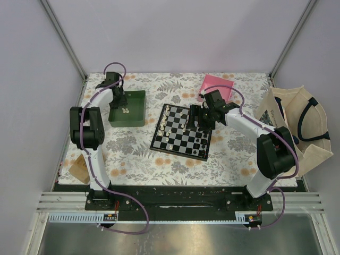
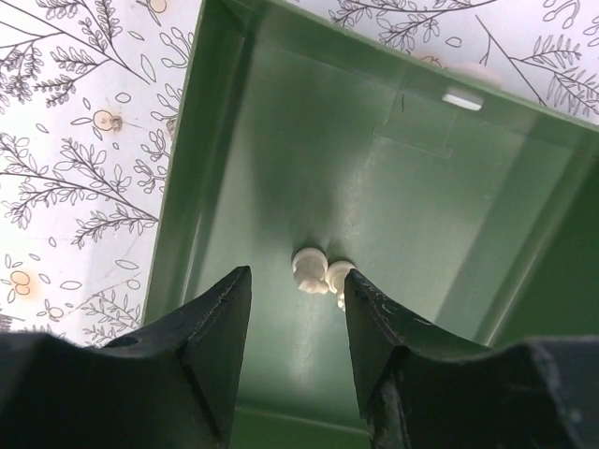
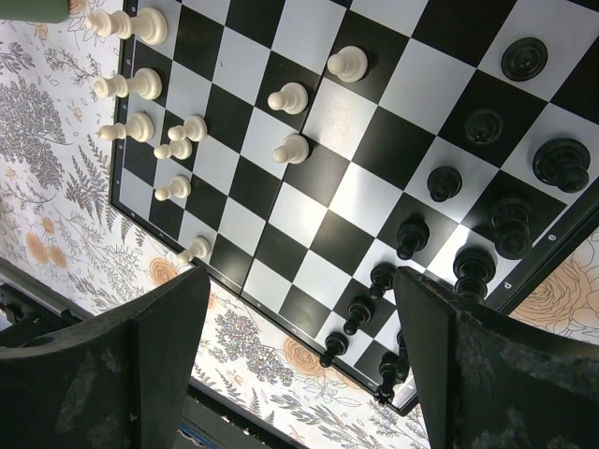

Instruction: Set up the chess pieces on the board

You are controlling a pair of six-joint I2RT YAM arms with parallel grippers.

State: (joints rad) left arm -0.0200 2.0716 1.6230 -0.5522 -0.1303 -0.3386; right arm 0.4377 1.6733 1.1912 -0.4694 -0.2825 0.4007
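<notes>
The chessboard [image 1: 183, 141] lies flat near the middle of the table [image 1: 133, 159], turned slightly askew to the table's edges. Cream chessmen [image 1: 166, 125] stand in rows along the board's left edge, and black chessmen [image 1: 201, 139] along its right edge. In the right wrist view, most of the cream chessmen [image 3: 126, 86] crowd the board's [image 3: 365, 201] left border, with three pawns standing further in toward the middle. The black chessmen [image 3: 496, 224] fill the squares by the opposite border.

The right gripper [image 1: 195, 121] hangs over the right half of the board. In its own camera the right gripper [image 3: 301, 276] has its jaws spread as wide as they go, with nothing between them and no contact with any piece.

A green tray [image 1: 139, 118] sits near the far left corner of the table, well apart from the board. Two loose cream pieces [image 1: 125, 110] rest on its floor. The left gripper [image 1: 118, 96] is lowered into the tray. Seen from the wrist, the left gripper [image 2: 298, 304] has its jaws about half open and holds nothing. The loose cream pieces [image 2: 310, 269] sit side by side just past the fingertips, one partly hidden behind the right finger [image 2: 393, 346].

A pink box [image 1: 218, 85] lies by the far edge, right of centre, and a tote bag [image 1: 292, 122] stands at the right edge.
</notes>
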